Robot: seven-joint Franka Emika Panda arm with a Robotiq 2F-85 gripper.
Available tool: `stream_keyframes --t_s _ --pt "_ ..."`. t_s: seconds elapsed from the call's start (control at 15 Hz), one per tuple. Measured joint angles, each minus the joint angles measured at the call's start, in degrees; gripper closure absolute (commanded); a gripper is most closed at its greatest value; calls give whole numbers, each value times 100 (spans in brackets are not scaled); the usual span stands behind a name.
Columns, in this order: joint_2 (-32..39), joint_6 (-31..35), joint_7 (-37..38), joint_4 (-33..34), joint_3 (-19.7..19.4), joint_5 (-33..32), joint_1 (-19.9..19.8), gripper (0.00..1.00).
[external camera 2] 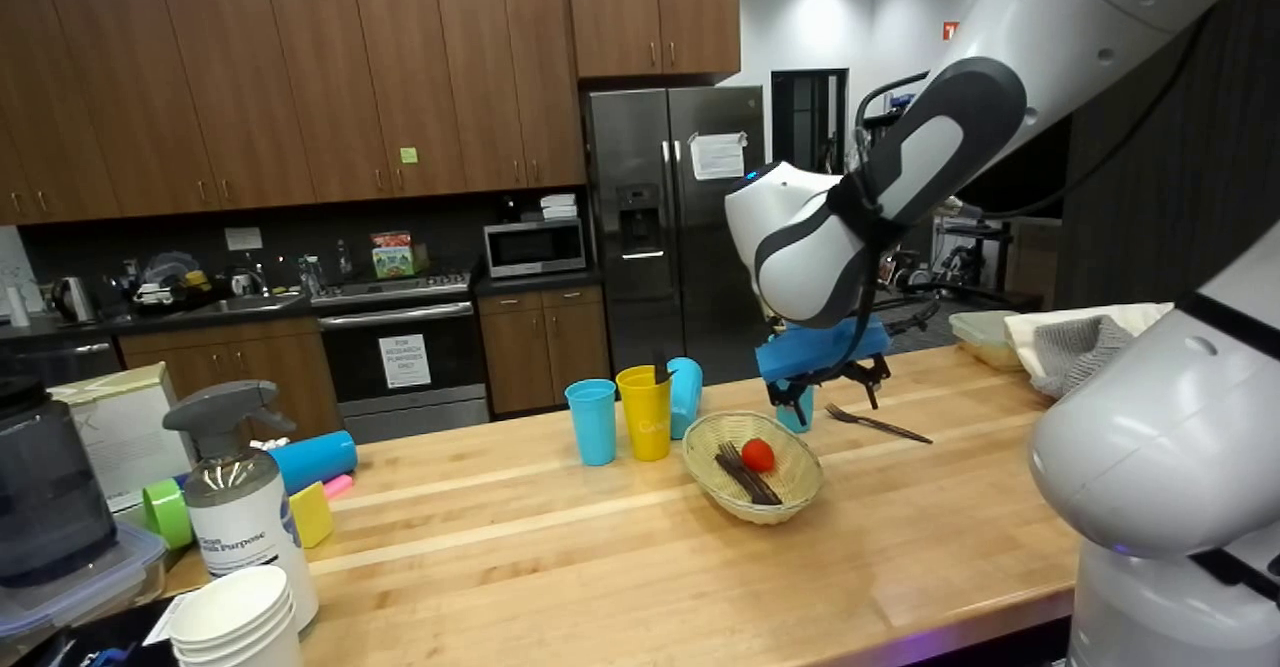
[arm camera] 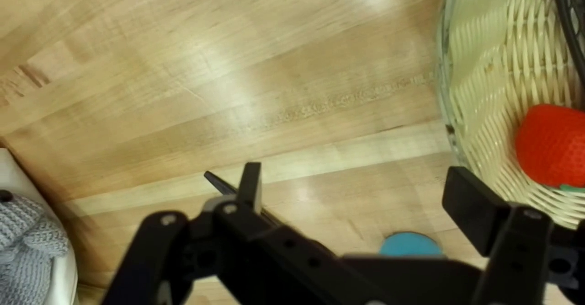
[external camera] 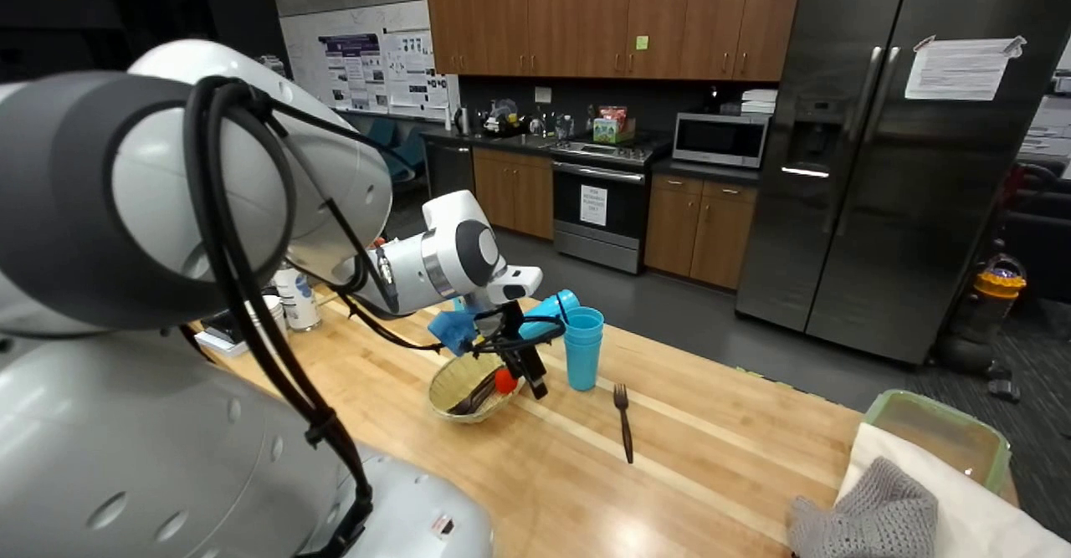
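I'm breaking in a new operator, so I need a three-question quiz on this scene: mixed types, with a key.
1. True or false: the gripper holds a fork.
2. Multiple choice: where is the strawberry? A: on the table; B: in the basket; C: in a cup.
3. Fill in: the knitted cloth is ___ in colour.

Key:
1. False: its jaws are open, with nothing between them.
2. B.
3. Grey.
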Motion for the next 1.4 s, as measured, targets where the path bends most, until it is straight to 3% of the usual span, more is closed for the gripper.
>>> stream_keyframes --t_s 0.53,1.13,1.4 --pt "0 92 -217 209 230 239 49 0" --pt "128 561 -1604 334 332 1207 598 0" --pt "441 976 -1736 362 556 1406 647 0"
